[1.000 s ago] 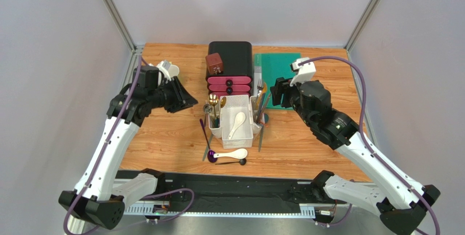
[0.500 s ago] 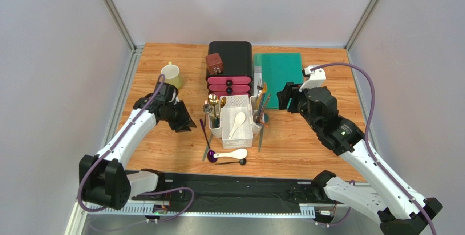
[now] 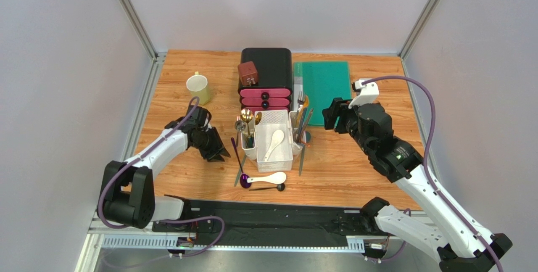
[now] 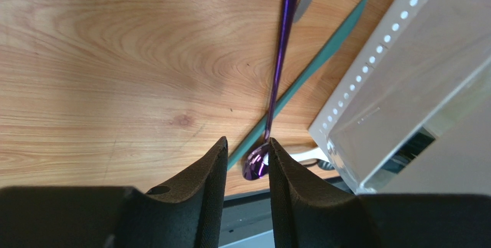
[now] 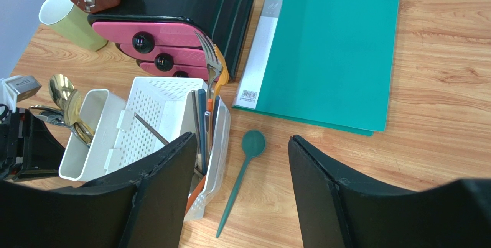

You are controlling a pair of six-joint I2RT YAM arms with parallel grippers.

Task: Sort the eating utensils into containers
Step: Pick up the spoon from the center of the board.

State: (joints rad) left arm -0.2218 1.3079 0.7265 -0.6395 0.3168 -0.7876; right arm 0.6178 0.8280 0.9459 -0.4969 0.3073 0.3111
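Before the white plastic caddy (image 5: pixel 164 93), on the desk, several utensils are not yet sorted: a purple spoon (image 4: pixel 278 70), a teal handle (image 4: pixel 314 64) crossing it, a white ceramic soup spoon (image 3: pixel 268 178) and a black spoon (image 3: pixel 268 187) just beside that one. To the caddy's right a teal spoon (image 5: pixel 239 179) lies loose on the wood as well.

Already put away are another ceramic soup spoon (image 3: pixel 274 144) in the large centre bin, gold spoons (image 5: pixel 74 109) in the left side bin, and a fork (image 5: pixel 210 58) standing among slim dark handles in the right side bin. I judge the job roughly half done, with five pieces left.

My left tool (image 4: pixel 246 142) hovers low over the desk, pointing at the purple spoon's bowl, its jaws narrowly parted with nothing between them. My right tool (image 5: pixel 242 139) hangs above the teal spoon, spread wide and empty.
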